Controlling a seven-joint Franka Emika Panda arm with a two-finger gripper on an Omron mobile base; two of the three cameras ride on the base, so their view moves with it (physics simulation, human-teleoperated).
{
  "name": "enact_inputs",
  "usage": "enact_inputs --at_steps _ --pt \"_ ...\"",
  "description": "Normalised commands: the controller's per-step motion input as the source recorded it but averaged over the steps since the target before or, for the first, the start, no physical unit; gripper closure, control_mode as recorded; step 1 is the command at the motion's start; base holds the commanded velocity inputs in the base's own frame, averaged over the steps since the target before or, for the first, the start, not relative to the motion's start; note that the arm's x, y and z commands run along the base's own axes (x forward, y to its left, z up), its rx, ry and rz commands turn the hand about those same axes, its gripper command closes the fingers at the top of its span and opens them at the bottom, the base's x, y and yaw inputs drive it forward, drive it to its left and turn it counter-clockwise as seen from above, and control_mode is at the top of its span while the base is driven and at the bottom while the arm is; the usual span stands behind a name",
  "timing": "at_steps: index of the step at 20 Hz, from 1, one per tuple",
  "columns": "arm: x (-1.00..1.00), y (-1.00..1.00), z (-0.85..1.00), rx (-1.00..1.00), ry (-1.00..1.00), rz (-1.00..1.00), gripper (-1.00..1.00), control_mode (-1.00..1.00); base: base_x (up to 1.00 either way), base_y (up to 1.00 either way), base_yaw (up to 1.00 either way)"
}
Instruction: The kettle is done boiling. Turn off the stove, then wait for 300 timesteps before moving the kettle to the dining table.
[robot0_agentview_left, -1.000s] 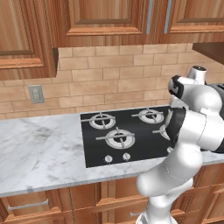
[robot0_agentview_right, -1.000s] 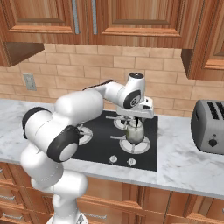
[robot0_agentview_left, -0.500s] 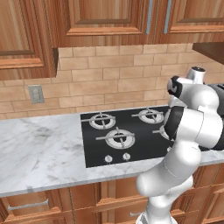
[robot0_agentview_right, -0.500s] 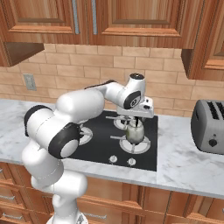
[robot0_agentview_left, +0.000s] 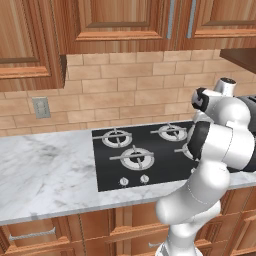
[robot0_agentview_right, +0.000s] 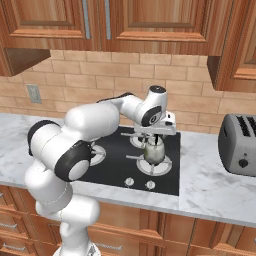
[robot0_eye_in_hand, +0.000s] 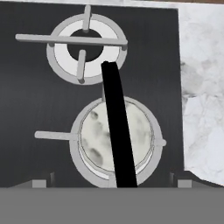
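Wall outlet (robot0_agentview_left: 41, 107): left of the stove, on the brick backsplash; no writing legible.

Stove (robot0_agentview_left: 150, 152): black glass cooktop set in the marble counter (robot0_agentview_left: 45, 175); silver knobs (robot0_agentview_right: 139, 183) along the near edge, no markings readable.

Kettle (robot0_agentview_right: 153, 151): grey-green, sitting on the near right burner, black handle (robot0_eye_in_hand: 117, 131) arched over the lid.

Gripper (robot0_agentview_right: 155, 136): directly above the kettle, jaws spread wide, holding nothing.

Risk, judged: a descent off-centre could pinch beside the thin handle or tip the kettle; lifting before the wait ends breaks the order.

Toaster (robot0_agentview_right: 239, 144): far right; no brand visible.
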Motion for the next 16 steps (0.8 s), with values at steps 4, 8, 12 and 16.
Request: enact_inputs --at_steps 4,8,12,16 --pt "0.03 0.0 -0.01 0.0 0.0 0.04 -1.0 -1.0 0.0 0.0 0.0" --pt "0.07 0.0 -0.09 0.0 0.02 0.04 -1.0 -1.0 0.0 0.0 0.0" --pt "0.05 0.0 -0.1 0.0 0.01 0.03 1.0 -1.0 0.0 0.0 0.0" --pt "0.0 0.0 -0.09 0.0 0.0 0.02 1.0 -1.0 0.0 0.0 0.0"
